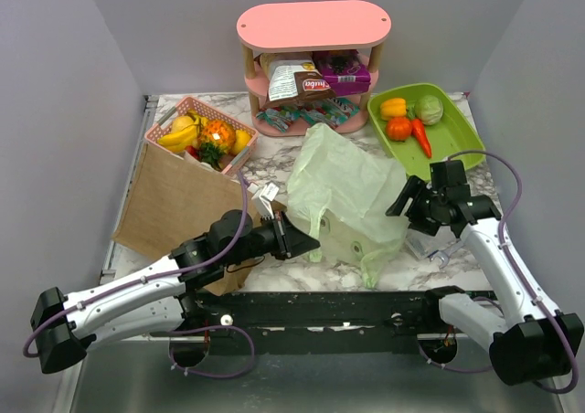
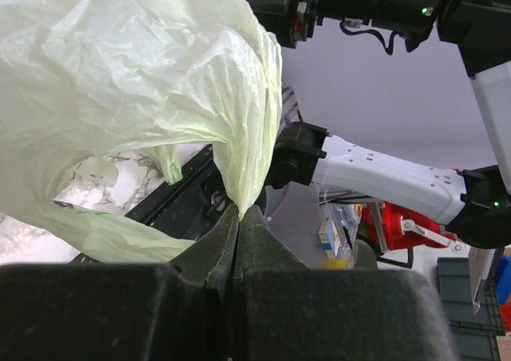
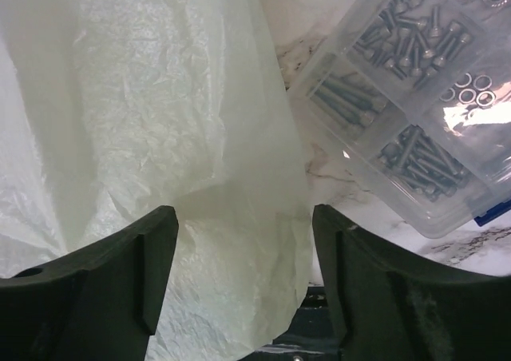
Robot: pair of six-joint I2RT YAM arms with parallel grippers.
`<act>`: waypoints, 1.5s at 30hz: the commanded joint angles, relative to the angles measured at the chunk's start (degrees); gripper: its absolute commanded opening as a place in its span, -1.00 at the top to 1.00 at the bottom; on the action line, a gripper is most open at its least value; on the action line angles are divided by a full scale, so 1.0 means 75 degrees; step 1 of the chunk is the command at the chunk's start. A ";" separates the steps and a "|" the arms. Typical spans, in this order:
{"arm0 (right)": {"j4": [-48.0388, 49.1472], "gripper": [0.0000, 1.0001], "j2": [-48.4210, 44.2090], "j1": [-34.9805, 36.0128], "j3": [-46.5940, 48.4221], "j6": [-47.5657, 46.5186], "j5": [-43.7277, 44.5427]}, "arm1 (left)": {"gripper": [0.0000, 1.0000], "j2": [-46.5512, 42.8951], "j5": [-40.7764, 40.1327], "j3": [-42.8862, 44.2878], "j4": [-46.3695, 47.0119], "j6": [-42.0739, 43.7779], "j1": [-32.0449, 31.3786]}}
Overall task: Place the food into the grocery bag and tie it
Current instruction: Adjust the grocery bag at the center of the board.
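Observation:
The pale-green grocery bag (image 1: 343, 194) lies crumpled in the middle of the marble table. My left gripper (image 1: 306, 242) is shut on a thin fold of the bag (image 2: 144, 73) at its near left edge; the plastic rises from the pinched fingertips (image 2: 239, 211). My right gripper (image 1: 402, 198) stands open at the bag's right side, and a fold of the bag (image 3: 160, 97) hangs between its spread fingers (image 3: 243, 217). The food lies outside the bag: peppers and other vegetables in a green tray (image 1: 450, 143), fruit in a pink basket (image 1: 164, 132), a snack pack (image 1: 302, 82) and purple box (image 1: 345, 70) on the shelf.
A pink shelf (image 1: 313, 25) stands at the back centre. A brown paper bag (image 1: 174, 203) lies at the left, beside the left arm. A clear box of screws (image 3: 407, 113) sits on the table to the right of the bag, under the right arm (image 1: 443, 248).

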 commanded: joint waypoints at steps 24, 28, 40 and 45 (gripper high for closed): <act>0.1005 -1.00 0.2179 -0.0012 0.2868 -0.1044 0.0440 | 1.00 -0.0443 -0.0199 -0.1573 0.1620 -0.0586 -0.0003; 0.1324 -1.00 0.1709 -0.0014 0.2719 -0.0787 0.1487 | 0.96 -0.0332 -0.0217 -0.1606 0.1798 -0.0523 0.0000; 0.2539 -1.00 0.1471 -0.0017 0.2236 -0.0517 0.1774 | 1.00 -0.0254 -0.0371 -0.1617 0.1514 -0.0736 0.0000; 0.2486 -1.00 0.2126 -0.0028 0.2739 -0.0289 0.1542 | 1.00 -0.0234 -0.0410 -0.1636 0.1554 -0.0699 0.0000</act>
